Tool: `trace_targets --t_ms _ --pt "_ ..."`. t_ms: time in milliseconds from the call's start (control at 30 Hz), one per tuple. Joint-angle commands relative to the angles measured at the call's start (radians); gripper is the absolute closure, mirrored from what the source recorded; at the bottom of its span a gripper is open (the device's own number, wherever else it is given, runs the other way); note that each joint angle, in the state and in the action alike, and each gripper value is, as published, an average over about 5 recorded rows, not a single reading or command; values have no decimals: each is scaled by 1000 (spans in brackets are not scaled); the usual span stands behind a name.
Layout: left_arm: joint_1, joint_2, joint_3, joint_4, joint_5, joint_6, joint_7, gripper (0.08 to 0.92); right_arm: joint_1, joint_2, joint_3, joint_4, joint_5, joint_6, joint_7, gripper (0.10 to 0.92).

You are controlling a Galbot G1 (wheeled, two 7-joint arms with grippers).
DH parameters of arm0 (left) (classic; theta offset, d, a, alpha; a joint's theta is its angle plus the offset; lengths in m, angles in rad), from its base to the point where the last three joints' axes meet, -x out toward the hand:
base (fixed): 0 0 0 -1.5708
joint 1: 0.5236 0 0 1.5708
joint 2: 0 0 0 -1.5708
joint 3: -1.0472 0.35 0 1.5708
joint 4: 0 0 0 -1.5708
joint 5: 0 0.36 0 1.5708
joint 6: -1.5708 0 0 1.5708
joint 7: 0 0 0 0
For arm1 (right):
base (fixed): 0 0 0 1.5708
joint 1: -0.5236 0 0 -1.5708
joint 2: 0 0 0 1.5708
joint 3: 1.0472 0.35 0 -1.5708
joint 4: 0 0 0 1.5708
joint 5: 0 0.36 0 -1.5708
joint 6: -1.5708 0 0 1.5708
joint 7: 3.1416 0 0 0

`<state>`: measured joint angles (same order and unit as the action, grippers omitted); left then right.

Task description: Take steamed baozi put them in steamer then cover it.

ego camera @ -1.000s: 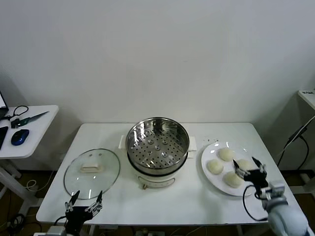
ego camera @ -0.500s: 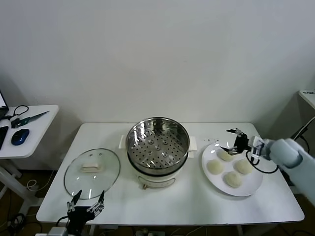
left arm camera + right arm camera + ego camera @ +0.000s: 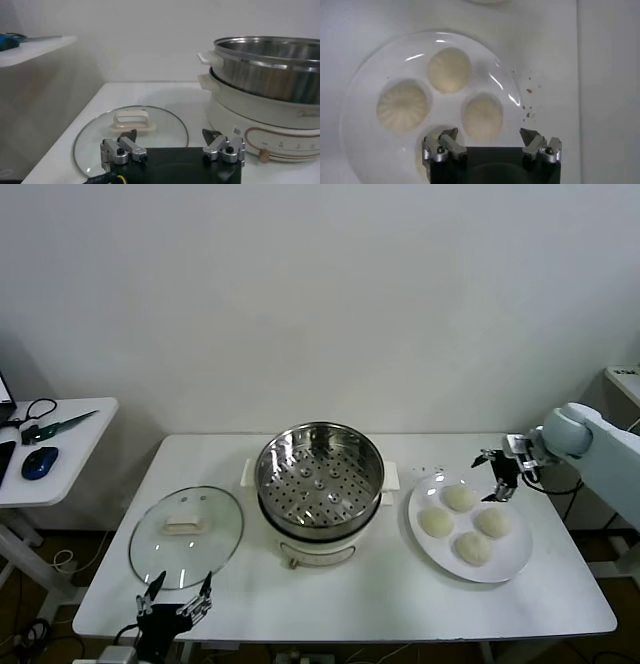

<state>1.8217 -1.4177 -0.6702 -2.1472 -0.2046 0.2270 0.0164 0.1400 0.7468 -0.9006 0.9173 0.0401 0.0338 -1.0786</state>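
White counter (image 3: 350, 599) against a plain wall. Four steamed baozi (image 3: 459, 497) sit on a white plate (image 3: 515, 559) at the right, just beside the empty steamer (image 3: 320, 469). The cover (image 3: 186, 535) lies flat on its left. Right gripper (image 3: 499, 474) hovers over the plate's far edge, jaws apart, holding nothing. Left gripper (image 3: 172, 607) waits low by the cover, jaws apart too.

Head view high, facing table (image 3: 350, 599); left wrist low beside steamer (image 3: 272, 75); right wrist directly above plate (image 3: 365, 100).
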Motion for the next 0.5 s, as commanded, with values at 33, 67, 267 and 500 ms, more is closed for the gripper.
trace_targets --t_ms 33,67,267,500 --pt "1 1 -2 5 -1 -2 0 177 82 169 -135 -207 28 2 -61 203" --pt "1 3 -3 7 -2 -2 0 177 68 186 -126 -228 22 1 -58 203" --pt "-6 3 -6 17 -3 -2 0 177 12 243 -90 -315 -46 -6 -53 203" --pt "-10 3 -4 24 -6 -3 0 177 -14 220 -67 -310 -58 -9 -52 203"
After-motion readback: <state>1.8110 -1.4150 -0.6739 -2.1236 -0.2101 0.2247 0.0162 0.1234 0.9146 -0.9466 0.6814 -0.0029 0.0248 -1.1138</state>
